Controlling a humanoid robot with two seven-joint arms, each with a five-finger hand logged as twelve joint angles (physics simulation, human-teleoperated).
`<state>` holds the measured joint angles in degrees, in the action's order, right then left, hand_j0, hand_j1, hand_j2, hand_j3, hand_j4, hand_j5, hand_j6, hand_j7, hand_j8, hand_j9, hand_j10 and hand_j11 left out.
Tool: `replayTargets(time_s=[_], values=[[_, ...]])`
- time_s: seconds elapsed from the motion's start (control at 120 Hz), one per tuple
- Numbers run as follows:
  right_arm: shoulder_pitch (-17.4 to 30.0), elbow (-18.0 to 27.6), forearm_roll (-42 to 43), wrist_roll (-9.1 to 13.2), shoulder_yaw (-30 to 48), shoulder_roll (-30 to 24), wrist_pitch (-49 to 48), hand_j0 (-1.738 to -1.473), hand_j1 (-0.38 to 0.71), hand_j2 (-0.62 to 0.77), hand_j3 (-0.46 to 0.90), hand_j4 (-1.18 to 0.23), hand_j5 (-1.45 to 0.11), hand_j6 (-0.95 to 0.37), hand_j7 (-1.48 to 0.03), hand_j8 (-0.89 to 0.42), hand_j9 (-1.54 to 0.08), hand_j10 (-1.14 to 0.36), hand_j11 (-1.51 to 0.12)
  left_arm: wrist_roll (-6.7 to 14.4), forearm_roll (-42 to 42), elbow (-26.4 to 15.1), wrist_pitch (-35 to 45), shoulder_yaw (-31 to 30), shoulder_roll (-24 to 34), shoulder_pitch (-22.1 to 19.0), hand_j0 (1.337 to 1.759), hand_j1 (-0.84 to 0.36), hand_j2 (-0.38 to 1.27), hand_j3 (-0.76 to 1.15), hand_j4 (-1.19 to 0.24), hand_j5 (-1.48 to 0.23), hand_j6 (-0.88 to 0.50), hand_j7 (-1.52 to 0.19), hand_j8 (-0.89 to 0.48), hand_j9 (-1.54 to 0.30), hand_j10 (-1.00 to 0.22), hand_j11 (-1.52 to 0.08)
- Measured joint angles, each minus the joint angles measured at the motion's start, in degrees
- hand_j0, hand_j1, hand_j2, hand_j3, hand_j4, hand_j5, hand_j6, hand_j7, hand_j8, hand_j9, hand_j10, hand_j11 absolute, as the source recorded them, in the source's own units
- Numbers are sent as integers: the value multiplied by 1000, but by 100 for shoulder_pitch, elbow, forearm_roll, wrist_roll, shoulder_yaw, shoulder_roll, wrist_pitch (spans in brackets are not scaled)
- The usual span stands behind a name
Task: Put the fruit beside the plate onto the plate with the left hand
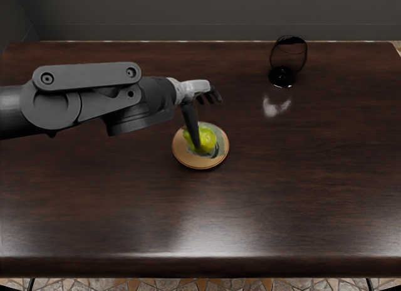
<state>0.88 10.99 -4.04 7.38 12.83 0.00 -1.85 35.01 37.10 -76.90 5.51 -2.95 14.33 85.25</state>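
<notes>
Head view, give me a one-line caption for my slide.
Left robot hand over a yellow-green fruit lying on a small brown plate, dark glass at back right.

It's dim here, the back wall dark grey. Soft light from above leaves a pale sheen on the dark table near its front, and a bright glint beside the glass. Everything looks slightly soft.

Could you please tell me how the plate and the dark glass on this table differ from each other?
The plate is flat and orange-brown; the glass is dark and taller. The plate lies near the middle of the table, below the left hand; the glass is far back on the right. The plate carries a yellow-green fruit; the glass stands alone. Both rest on the dark table.
</notes>
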Motion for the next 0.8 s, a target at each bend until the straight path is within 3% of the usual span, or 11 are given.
replayTargets(time_s=[0.217,0.367,0.542,0.8], values=[[0,0,0,0,0,0,0,-1658,-317,-5,0,-27,-35,-27,-35,-27,-35,-27,-35,-1,-17,-12,159,9,6,18,1657,255,59,0,-66,-142,-45,-140,-43,-138,-80,-133],[0,0,0,0,0,0,0,-1658,-317,-6,0,-27,-35,-27,-35,-27,-35,-27,-35,-1,-56,-140,152,35,106,0,1658,304,29,0,-33,-68,-23,-67,-22,-66,-39,-64],[0,3,0,0,2,0,0,-1658,-317,-5,0,-27,-35,-27,-35,-27,-35,-27,-35,-1,-539,-507,201,165,662,-7,1658,330,13,0,-15,-29,-11,-29,-10,-28,-17,-27],[0,3,0,0,8,0,0,-1658,-317,-5,0,-27,-35,-27,-35,-27,-35,-27,-35,-1,-883,-970,191,869,1216,-786,1658,344,4,0,-5,-8,-5,-8,-4,-8,-6,-8]])
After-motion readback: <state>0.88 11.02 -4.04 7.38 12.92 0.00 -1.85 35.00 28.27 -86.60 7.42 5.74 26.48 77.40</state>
